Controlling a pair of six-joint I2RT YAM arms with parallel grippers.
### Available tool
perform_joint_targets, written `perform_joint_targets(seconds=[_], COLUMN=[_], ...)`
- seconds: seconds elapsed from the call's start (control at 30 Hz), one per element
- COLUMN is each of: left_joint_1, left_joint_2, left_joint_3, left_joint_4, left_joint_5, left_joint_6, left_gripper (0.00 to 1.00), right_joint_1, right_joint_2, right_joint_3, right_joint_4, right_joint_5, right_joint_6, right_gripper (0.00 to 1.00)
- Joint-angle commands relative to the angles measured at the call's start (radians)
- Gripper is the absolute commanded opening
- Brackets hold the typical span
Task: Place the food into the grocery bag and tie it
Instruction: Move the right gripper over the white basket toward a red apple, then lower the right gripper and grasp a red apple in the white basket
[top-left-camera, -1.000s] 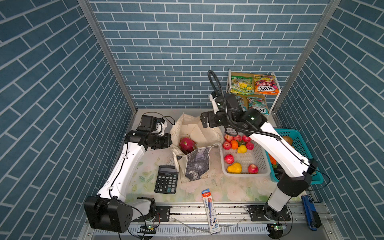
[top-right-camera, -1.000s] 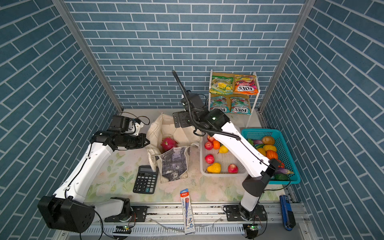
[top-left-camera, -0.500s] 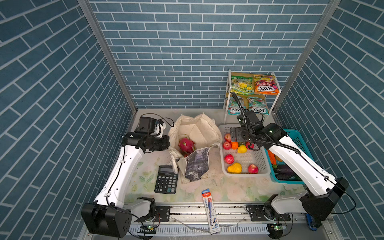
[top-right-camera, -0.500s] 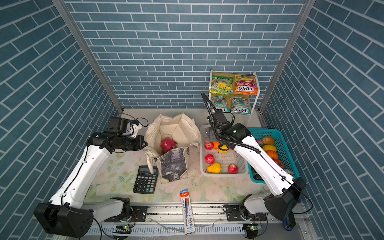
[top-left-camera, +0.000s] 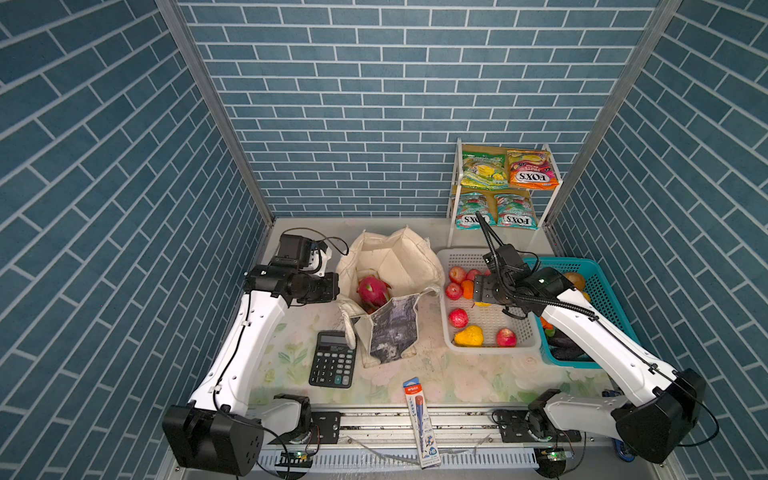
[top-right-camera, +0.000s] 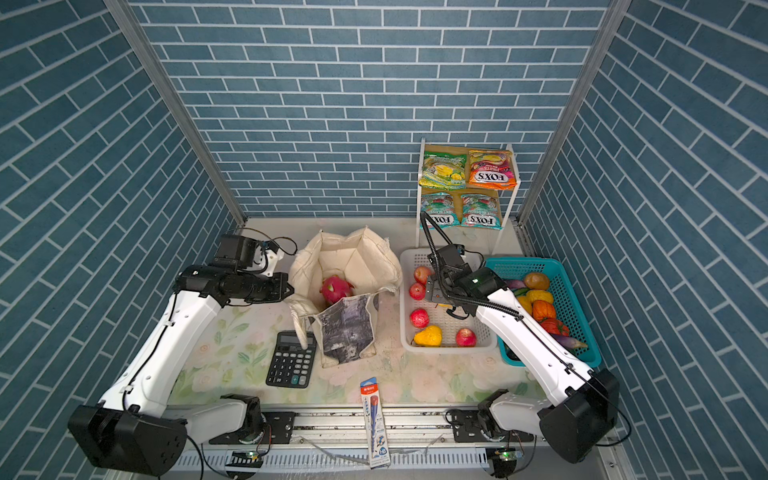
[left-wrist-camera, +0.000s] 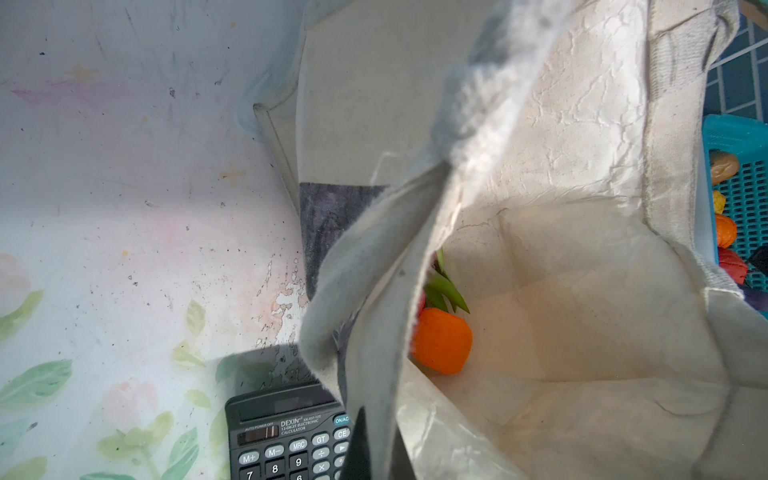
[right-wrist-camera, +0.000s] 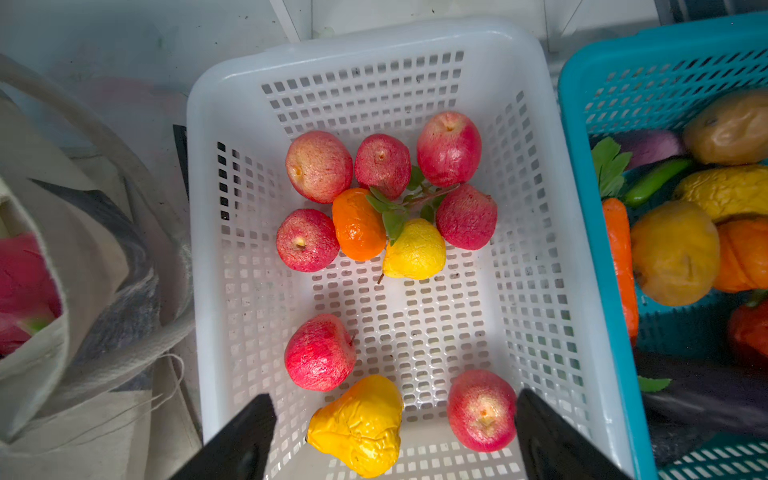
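- The grocery bag (top-left-camera: 395, 266) stood open on the tabletop (top-left-camera: 457, 374). In both top views its cream lining was exposed and its printed panel hung folded down on the near side.
- The left claw (left-wrist-camera: 378, 455) sat at the bag's left rim. Its fingers were together and clamped on a fold of the bag's fabric.
- A pink dragon fruit (top-left-camera: 372, 289) lay inside the bag. The left wrist view also showed an orange (left-wrist-camera: 442, 340) on the bag's floor, next to green leaves.
- A white basket (top-left-camera: 494, 348) stood just beside the bag on its right. It held red apples (right-wrist-camera: 319, 166) and yellow pears (right-wrist-camera: 357, 424).
- The right claw (right-wrist-camera: 395, 432) hung above the white basket, to the right of the bag. Its fingers were spread wide apart and gripped nothing.
- A teal basket (top-left-camera: 598, 270) stood farther right of the bag, beyond the white basket. It held vegetables, among them a purple eggplant (top-right-camera: 571, 340).
- Four candy packets (top-left-camera: 509, 174) lay on a shelf (top-left-camera: 552, 199) behind the bag and to its right.
- A black calculator (top-left-camera: 333, 359) lay in front of the bag on its left. One end of a bag strap (top-left-camera: 349, 332) lay across its corner.
- A blue pencil pack (top-left-camera: 420, 415) lay well in front of the bag, at the tabletop's near edge.
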Motion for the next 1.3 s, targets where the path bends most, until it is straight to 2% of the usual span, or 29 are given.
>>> perform_joint_targets(seconds=[0.0,0.2,0.37,1.27], left_joint_1=[-0.003,-0.003,-0.003,-0.005], left_joint_2=[0.003,0.003,0.007,0.057], left_joint_3=[-0.010,-0.025,-0.028,0.049], left_joint_4=[-0.023,-0.009,-0.015,-0.046], left_joint_5=[0.007,0.006,0.003,0.007], left_joint_6=[0.011,0.006,0.011,0.013], left_gripper=[0.00,0.00,0.00,0.00], right_joint_1=[-0.010,-0.014,-0.011,-0.047], right_joint_2=[0.018,0.118,0.182,0.440], right_joint_3=[-0.031,-0.064,-0.086,-0.068], right_joint_4=[0.052,0.105,0.152,0.196], right_joint_5=[-0.070,-0.222,-0.290,-0.356], right_joint_6=[0.063,0.058,0.060,0.012], right_gripper=[0.86,0.85,0.85,0.85])
